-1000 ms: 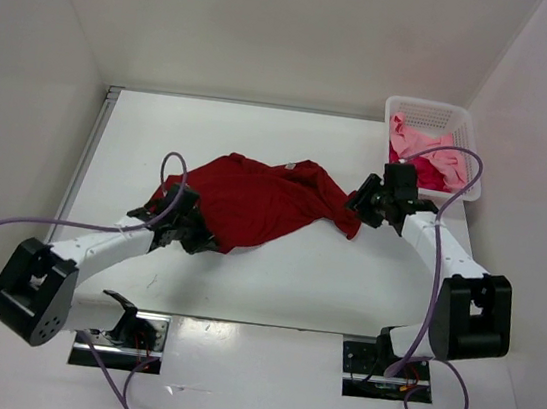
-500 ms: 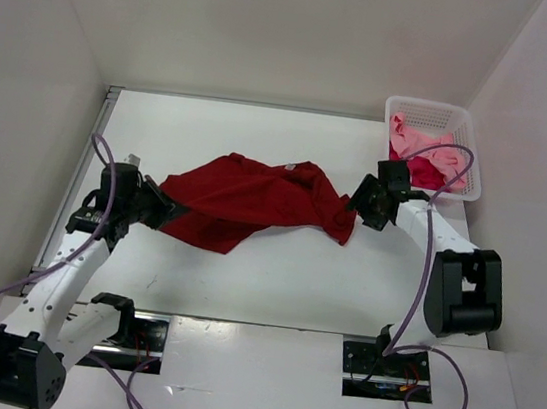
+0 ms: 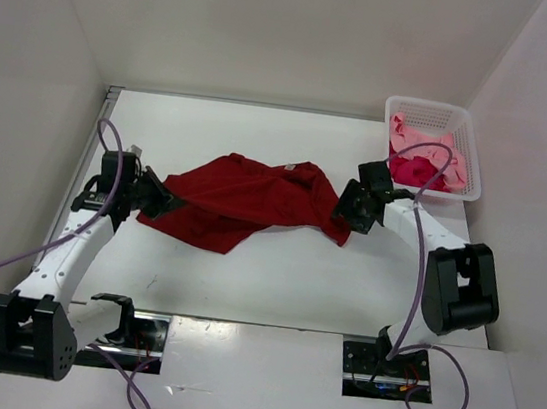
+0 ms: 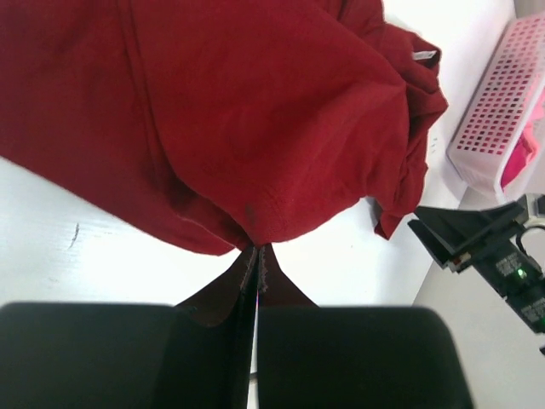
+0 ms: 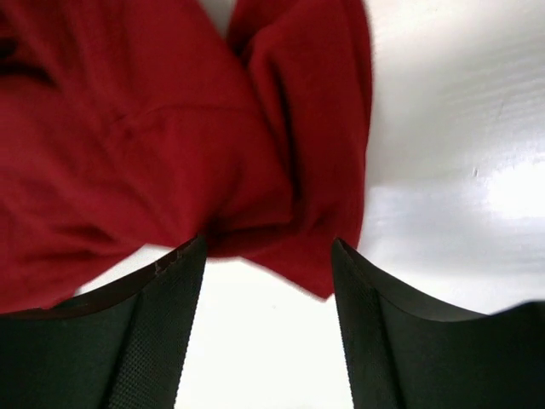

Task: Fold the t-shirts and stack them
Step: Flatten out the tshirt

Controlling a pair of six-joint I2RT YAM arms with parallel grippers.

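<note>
Dark red t-shirt [image 3: 244, 201] is pinched in left gripper [image 3: 157, 199].

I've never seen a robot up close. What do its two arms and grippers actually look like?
The left arm and right arm are slim white links with chunky black joint housings. A purple cable loops along each. The left gripper and right gripper are black, with two flat tapering fingers, finely textured inside.

No legible text or markings.
Small white label [image 4: 423, 56] on dark red t-shirt [image 4: 255, 111], too blurred to read.
</note>
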